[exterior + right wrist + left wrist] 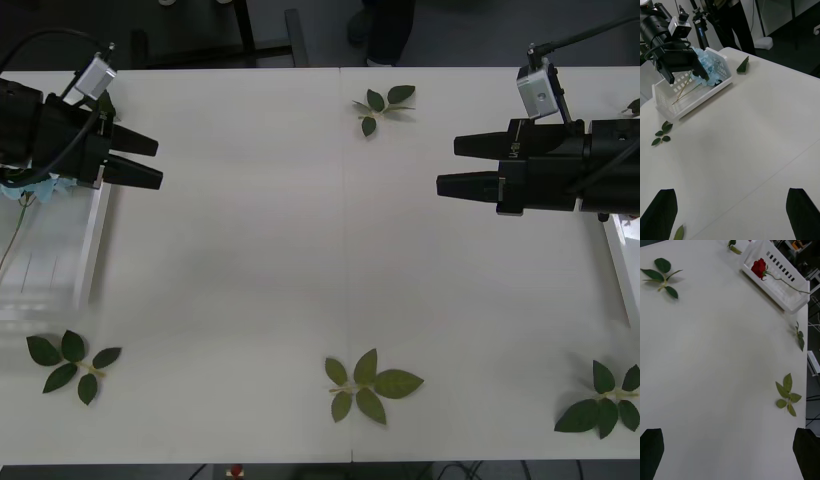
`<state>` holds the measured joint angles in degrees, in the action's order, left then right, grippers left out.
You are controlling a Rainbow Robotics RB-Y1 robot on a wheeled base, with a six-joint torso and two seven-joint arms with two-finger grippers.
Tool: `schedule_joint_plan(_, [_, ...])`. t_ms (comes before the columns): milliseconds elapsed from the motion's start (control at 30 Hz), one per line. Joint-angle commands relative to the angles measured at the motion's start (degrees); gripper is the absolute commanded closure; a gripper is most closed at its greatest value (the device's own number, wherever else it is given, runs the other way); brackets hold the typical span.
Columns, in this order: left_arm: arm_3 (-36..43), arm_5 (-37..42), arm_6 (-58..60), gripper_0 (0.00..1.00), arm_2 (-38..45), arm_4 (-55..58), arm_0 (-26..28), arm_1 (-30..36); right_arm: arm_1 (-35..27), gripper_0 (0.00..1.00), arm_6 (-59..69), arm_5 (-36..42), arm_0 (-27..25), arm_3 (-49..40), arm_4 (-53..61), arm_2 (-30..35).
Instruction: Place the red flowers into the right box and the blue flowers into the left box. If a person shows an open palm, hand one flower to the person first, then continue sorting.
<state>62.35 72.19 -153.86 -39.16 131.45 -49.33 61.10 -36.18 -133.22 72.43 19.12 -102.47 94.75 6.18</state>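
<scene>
A pale sky-blue hydrangea head [707, 65] with thin green stems lies inside the white slotted plastic basket with rounded corners [685, 107], bunched at the basket's end nearest a dark folded leaf [743, 65] on the counter. In the front view a sliver of the same blue [40, 185] peeks out beside that basket's rim [95, 240]. The left end effector [135, 160] reaches past this basket's rim over the bare counter, its two black fingers spread apart and holding nothing.

A single deep-red rose [759, 267] on a thin green stem rests in the other white plastic box [777, 296], its head toward the box end nearest the counter's middle, the stem running along the base. From the front, only that box's thin raised rim [620, 270] is visible. The right end effector [450, 165] hovers just above and beside this rim, black fingers parted and empty, pointing toward the counter's centre.

The white counter [250, 260] carries loose green leaf sprigs: one near the slotted basket [70, 362], one at the middle front edge [368, 385], one near the rim of the rose's box [605, 400], and a smaller one at the far middle [382, 105]. Beyond the counter are a dark floor, black stands and a person in dark clothing [735, 22] standing behind the slotted basket.
</scene>
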Motion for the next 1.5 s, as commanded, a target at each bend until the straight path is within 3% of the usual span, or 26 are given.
schedule_joint_plan(33, [1.2, -2.0, -1.1, 0.00, 0.8, 0.5, -2.5, -4.5, -2.1, 0.16, -1.6, -0.4, 1.7, -1.0, 0.6, 0.4])
schedule_joint_plan(300, [0.3, -4.5, -1.1, 0.00, 1.0, 5.5, -2.7, -15.0, -2.1, 0.16, -1.6, -0.4, 1.7, -1.0, 0.6, 0.4])
schedule_joint_plan(467, [-3.4, -0.4, -1.1, 0.00, 3.2, 8.3, -2.7, -20.5, -2.1, 0.16, -1.6, -0.4, 1.7, -1.0, 0.6, 0.4])
schedule_joint_plan(1167, [-6.4, 8.0, -1.1, 0.00, 3.6, 6.9, -2.8, -18.5, -2.1, 0.15, -1.6, -0.4, 1.7, -1.0, 0.6, 0.4])
schedule_joint_plan(1500, [-5.2, 11.1, -1.1, 0.00, 9.7, -1.0, -3.0, -16.5, -2.1, 0.15, -1.6, -0.4, 1.7, -1.0, 0.6, 0.4])
